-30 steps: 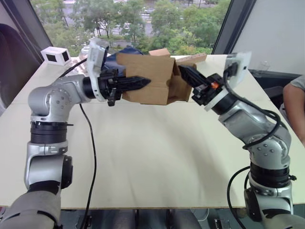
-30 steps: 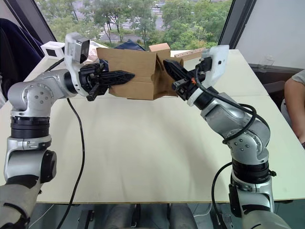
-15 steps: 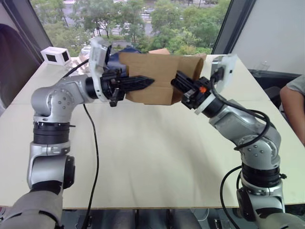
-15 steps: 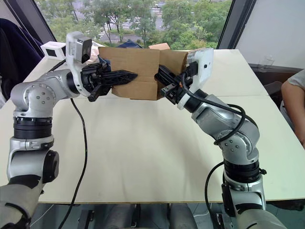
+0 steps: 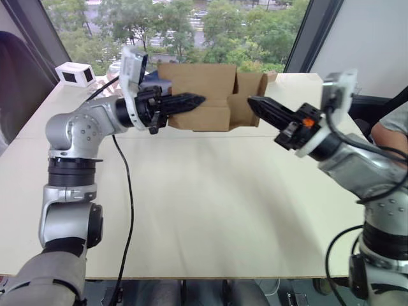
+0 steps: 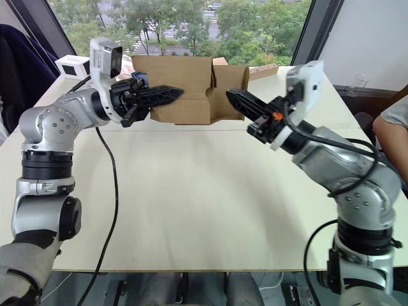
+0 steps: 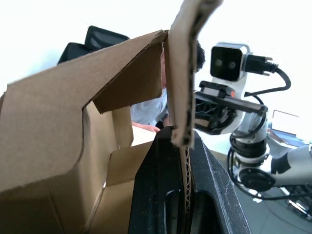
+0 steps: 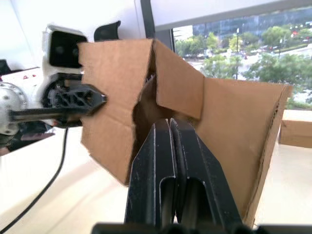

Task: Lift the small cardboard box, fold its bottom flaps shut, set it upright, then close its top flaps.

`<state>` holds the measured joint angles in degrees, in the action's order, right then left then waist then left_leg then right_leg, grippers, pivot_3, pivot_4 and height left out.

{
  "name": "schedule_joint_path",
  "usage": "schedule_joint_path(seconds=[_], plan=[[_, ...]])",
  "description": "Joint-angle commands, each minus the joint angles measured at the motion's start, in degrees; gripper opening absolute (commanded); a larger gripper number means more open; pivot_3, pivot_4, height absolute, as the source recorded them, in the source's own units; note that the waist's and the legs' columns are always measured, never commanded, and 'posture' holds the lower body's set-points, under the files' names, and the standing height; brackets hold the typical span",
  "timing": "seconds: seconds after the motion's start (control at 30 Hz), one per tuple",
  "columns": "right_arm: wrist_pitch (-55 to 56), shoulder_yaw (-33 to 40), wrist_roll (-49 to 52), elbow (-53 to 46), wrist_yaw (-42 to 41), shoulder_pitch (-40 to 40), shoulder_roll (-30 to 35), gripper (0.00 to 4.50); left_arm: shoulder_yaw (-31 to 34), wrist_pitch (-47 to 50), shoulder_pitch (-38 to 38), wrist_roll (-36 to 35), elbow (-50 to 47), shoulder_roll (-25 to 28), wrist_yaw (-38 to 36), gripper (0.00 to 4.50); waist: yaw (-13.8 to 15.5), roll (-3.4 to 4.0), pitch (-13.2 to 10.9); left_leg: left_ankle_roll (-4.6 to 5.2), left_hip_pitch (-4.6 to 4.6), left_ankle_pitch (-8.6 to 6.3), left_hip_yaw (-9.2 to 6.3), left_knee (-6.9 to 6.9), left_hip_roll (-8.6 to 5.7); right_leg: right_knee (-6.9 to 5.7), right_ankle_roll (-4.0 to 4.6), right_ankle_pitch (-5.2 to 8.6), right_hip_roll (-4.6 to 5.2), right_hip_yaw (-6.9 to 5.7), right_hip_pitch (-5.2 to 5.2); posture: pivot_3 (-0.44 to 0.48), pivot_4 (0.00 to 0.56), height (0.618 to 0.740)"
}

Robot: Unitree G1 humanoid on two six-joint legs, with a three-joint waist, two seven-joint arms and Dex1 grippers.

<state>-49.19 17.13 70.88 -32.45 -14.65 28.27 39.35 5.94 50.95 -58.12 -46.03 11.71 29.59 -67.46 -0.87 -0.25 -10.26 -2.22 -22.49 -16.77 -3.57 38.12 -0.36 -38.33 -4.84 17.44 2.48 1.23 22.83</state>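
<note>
The cardboard box (image 5: 210, 97) hangs above the table's (image 5: 210, 210) far edge as my left gripper (image 5: 191, 101) pinches one side panel. My right gripper (image 5: 258, 105), fingers pressed together and empty, points at the loose end flaps.

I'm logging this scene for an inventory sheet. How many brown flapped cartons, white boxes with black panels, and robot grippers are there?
Brown flapped carton: 1, the small cardboard box
White box with black panels: 1, the white box
Grippers: 2, the left gripper and the right gripper
Total: 4
</note>
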Motion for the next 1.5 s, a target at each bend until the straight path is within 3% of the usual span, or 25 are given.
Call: schedule_joint_path(seconds=[0.03,0.2,0.47,0.7,1.13,1.33,1.5], plan=[[-1.64,1.14,2.15,-3.62,-3.5,-5.4,3.56,0.02,1.27,-0.44,-1.44,-0.69,-0.86,0.58,-0.11,0.0,0.06,-0.01,0.0,0.02,-0.01,-0.01,0.0,-0.01,0.0,0.01,0.0,0.0,-0.01,0.0,-0.01,0.0,0.15,0.74],[0.64,-2.98,-3.34,-4.46,-3.29,-7.23,2.34,0.02,1.61,0.28,-1.41,-1.59,-1.78,0.35,0.23,0.0,-0.28,0.0,0.0,0.02,0.04,-0.01,0.09,0.0,0.03,-0.01,0.0,0.0,-0.05,0.04,0.01,0.0,0.15,0.74],[3.13,-5.76,-8.06,-2.78,-2.75,-3.32,-0.37,0.02,1.64,2.33,-0.43,-3.38,-4.71,1.0,-0.22,0.0,-0.03,-0.01,0.0,0.0,0.01,0.0,0.07,0.0,0.03,0.01,0.0,0.0,-0.04,0.04,0.02,0.0,0.15,0.74],[3.21,-5.2,-3.71,-1.13,-0.95,2.26,-3.67,0.02,0.83,2.31,0.12,-2.89,-5.03,0.84,0.06,0.0,-0.11,0.0,0.0,0.0,0.01,0.0,0.06,0.0,0.04,0.01,0.0,0.0,-0.04,0.04,0.03,0.0,0.15,0.74],[2.63,-8.92,-5.09,-2.33,-2.66,2.03,-4.77,0.02,1.03,2.16,-1.32,-3.45,-4.98,-0.64,1.16,0.0,0.0,0.0,0.0,0.0,0.0,0.0,0.06,0.0,0.02,0.01,0.0,0.0,-0.01,0.05,0.03,0.0,0.15,0.74],[-0.01,1.48,10.88,0.79,-5.21,-0.16,1.49,0.02,2.93,2.1,-1.82,-4.15,-3.76,-0.6,2.89,0.0,0.11,0.0,-0.01,0.0,0.0,0.0,0.05,0.0,0.02,0.02,0.0,0.0,-0.01,0.04,0.02,0.0,0.15,0.74],[0.49,8.65,14.97,5.54,-5.83,-3.27,5.19,0.02,3.9,2.66,-1.56,-5.33,-4.42,-0.94,4.22,0.0,0.14,-0.02,-0.01,0.01,0.01,-0.01,0.05,0.01,0.0,0.07,-0.01,-0.01,0.02,0.04,-0.06,0.0,0.15,0.74]])
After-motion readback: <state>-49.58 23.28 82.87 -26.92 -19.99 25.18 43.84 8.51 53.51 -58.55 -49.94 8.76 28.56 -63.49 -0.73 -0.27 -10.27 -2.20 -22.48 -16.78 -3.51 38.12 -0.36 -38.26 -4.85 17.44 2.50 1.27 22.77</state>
